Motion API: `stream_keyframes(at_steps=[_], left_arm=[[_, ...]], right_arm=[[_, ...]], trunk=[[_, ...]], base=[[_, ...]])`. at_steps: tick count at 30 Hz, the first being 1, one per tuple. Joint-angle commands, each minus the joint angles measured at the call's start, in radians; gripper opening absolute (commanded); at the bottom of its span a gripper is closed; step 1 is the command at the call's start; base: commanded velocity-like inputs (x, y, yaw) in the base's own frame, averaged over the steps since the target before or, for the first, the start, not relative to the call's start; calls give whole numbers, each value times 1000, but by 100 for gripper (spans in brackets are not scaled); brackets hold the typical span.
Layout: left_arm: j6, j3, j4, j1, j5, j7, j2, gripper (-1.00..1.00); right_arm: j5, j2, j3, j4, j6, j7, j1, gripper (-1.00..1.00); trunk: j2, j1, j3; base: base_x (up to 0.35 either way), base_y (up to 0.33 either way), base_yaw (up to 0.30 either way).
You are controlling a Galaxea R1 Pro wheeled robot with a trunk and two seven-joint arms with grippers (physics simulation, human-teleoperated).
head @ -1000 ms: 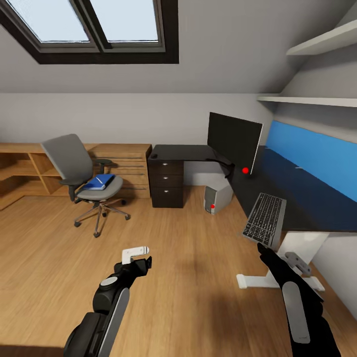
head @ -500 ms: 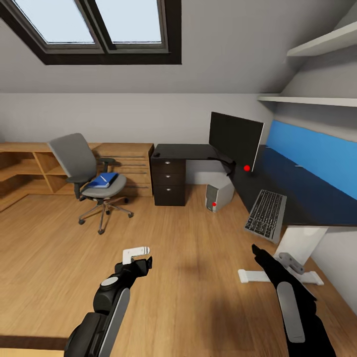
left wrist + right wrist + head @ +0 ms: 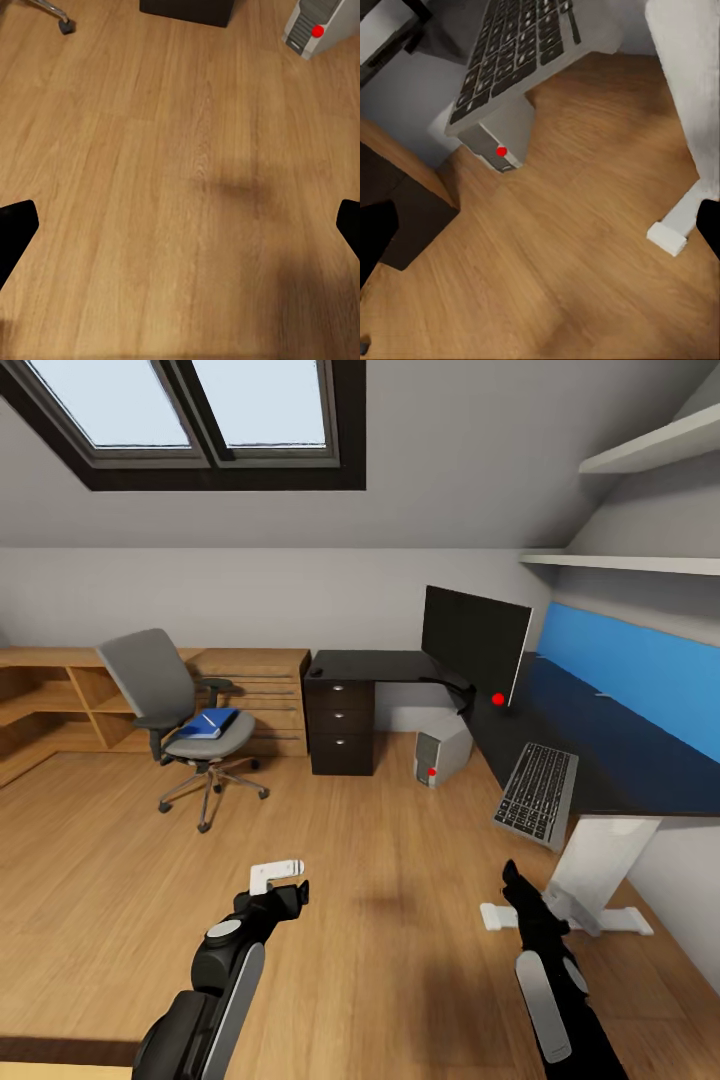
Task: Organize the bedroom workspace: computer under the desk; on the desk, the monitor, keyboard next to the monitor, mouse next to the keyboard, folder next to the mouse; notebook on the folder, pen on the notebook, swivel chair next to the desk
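The grey swivel chair point(image 3: 170, 690) stands at the left, away from the black desk point(image 3: 610, 750). The blue folder point(image 3: 205, 724) lies on its seat. I cannot make out the notebook or the pen at this distance. The monitor point(image 3: 474, 643) stands at the desk's corner, and the computer point(image 3: 441, 752) point(image 3: 318, 26) point(image 3: 499, 141) is on the floor beneath. The keyboard point(image 3: 538, 795) point(image 3: 517, 52) juts over the desk's front edge. A small dark mouse point(image 3: 314, 672) sits above the drawers. My left gripper point(image 3: 284, 882) point(image 3: 180, 232) and right gripper point(image 3: 511, 878) point(image 3: 540, 240) hang open over the floor, both empty.
The dark drawer unit point(image 3: 340, 726) point(image 3: 187, 9) stands under the desk's left end. Light wooden shelving and a drawer chest point(image 3: 262, 690) line the back wall. The desk's white leg point(image 3: 598, 865) point(image 3: 690, 97) and foot are close to my right gripper. Wooden floor point(image 3: 380, 860) lies ahead.
My right arm has moved lower and slightly leftward. The view shifted a little a second ago, then held. The left arm has barely moved.
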Motion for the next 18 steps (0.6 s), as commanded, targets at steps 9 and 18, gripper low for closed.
stream_keyframes(at_steps=[9, 18], left_arm=[[3, -2, -1, -1, 10, 9, 0, 100], [3, -18, -1, -1, 11, 10, 1, 100]], right_arm=[[-377, 4, -3, 59, -212, 1, -3, 100], [-724, -63, 2, 37, -221, 6, -3, 100]], trunk=[[-1, 0, -1], [-1, 0, -1]], base=[[0, 0, 0], [0, 0, 0]])
